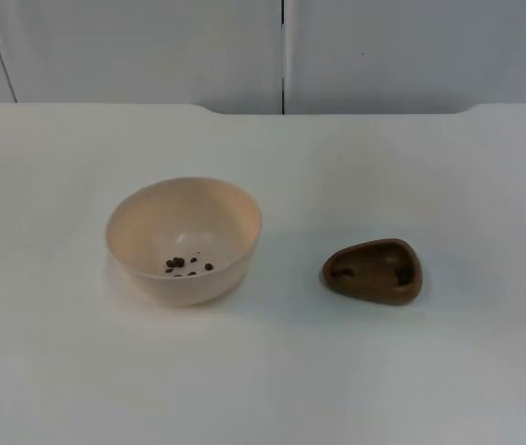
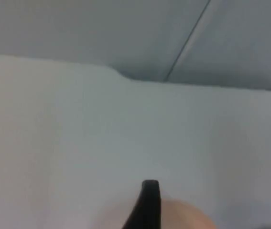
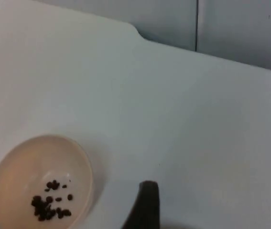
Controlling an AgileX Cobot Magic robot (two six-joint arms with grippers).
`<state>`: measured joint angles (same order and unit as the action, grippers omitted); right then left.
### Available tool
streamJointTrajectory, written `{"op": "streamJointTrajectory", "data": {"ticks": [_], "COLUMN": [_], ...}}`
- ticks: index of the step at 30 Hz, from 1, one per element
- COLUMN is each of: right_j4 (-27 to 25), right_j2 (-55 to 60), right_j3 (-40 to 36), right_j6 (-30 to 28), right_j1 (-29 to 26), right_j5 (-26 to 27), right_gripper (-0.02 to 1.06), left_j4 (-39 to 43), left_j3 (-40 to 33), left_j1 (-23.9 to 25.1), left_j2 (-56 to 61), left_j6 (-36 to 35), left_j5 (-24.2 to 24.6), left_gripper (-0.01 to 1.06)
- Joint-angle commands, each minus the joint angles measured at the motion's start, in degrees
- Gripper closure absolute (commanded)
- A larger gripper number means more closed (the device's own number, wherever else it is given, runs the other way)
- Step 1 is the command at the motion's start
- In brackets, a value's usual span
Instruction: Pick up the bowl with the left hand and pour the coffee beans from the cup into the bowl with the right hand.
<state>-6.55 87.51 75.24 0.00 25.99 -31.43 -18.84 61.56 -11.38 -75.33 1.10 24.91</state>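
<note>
On the near half of the white table (image 1: pixel 263 389) I've got both task things standing upright and well apart: one pale bowl (image 1: pixel 184 239) toward my left arm's side, one small brown cup (image 1: pixel 373 271) toward my right arm's side. Neither arm has reached into the overhead view. From the wrists I get a black fingertip each, left gripper (image 2: pixel 145 205) and right gripper (image 3: pixel 142 205), and I can't tell whether either one is spread or pressed together.

Counting now: one bowl, one cup, and a small cluster of coffee beans (image 1: pixel 182 266) already lying in the bowl's bottom, something like a dozen from the right wrist view, too small and bunched for an exact count. The cup looks empty apart from a couple of dark patches I can't identify.

Risks from here, as I judge them. My left fingertip shows against a peach curve that I take for the bowl's rim, so a careless descent could knock the bowl and scatter the beans. The bowl's smooth wall could slip out of a shallow pinch. The cup is low and oddly rounded, so a grab off-centre might tip it.

Farther back stands the grey partition wall (image 1: pixel 151 46).
</note>
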Motion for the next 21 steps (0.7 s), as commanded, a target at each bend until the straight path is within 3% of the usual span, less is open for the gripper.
{"op": "streamJointTrajectory", "data": {"ticks": [1, 6, 14, 21], "right_j4": [0.25, 0.25, 0.28, 0.38], "right_j2": [-1.86, -5.04, -8.37, -14.42], "right_j3": [-0.14, -0.14, -0.47, -6.15], "right_j6": [-0.65, -0.65, -0.65, -0.89], "right_j1": [-0.08, -0.08, -0.08, -0.08], "right_j5": [-1.12, -3.15, -6.87, -5.48], "right_gripper": [0.32, 0.32, 0.32, 0.32], "left_j4": [0.34, 0.44, 0.47, 0.47], "left_j3": [-0.15, -0.15, -0.15, -0.48], "left_j1": [0.09, 0.09, 0.09, 0.09], "left_j2": [2.12, 6.19, 10.33, 13.51], "left_j6": [0.66, 1.74, 4.4, 5.07], "left_j5": [0.12, 0.96, 6.93, 10.35], "left_gripper": [0.29, 0.29, 0.29, 0.29]}}
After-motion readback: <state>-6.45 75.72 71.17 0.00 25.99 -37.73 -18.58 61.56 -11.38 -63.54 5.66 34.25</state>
